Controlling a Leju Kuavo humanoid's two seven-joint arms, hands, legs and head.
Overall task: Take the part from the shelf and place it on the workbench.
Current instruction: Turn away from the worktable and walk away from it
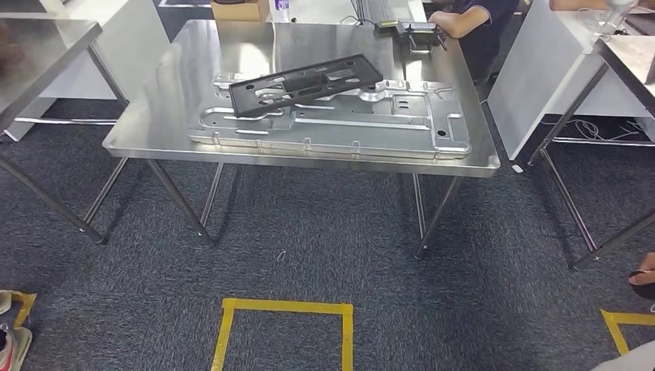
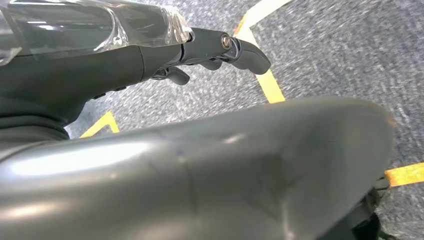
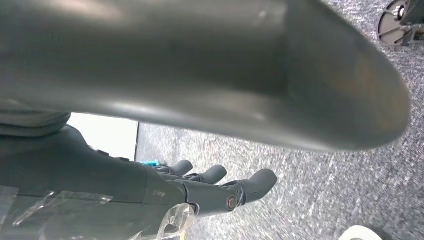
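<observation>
A black plastic frame part lies slantwise on a large silver stamped metal plate, which rests flat on the steel workbench ahead of me. My left hand hangs over the grey carpet beside my body, fingers slightly bent and apart, holding nothing. My right hand also hangs low over the carpet, its fingers stretched out and spread, with nothing in them. Both hands are well away from the workbench.
A person leans on the far edge of the workbench near a small tool. A cardboard box sits behind the bench. More steel tables stand at left and right. A yellow tape square marks the carpet.
</observation>
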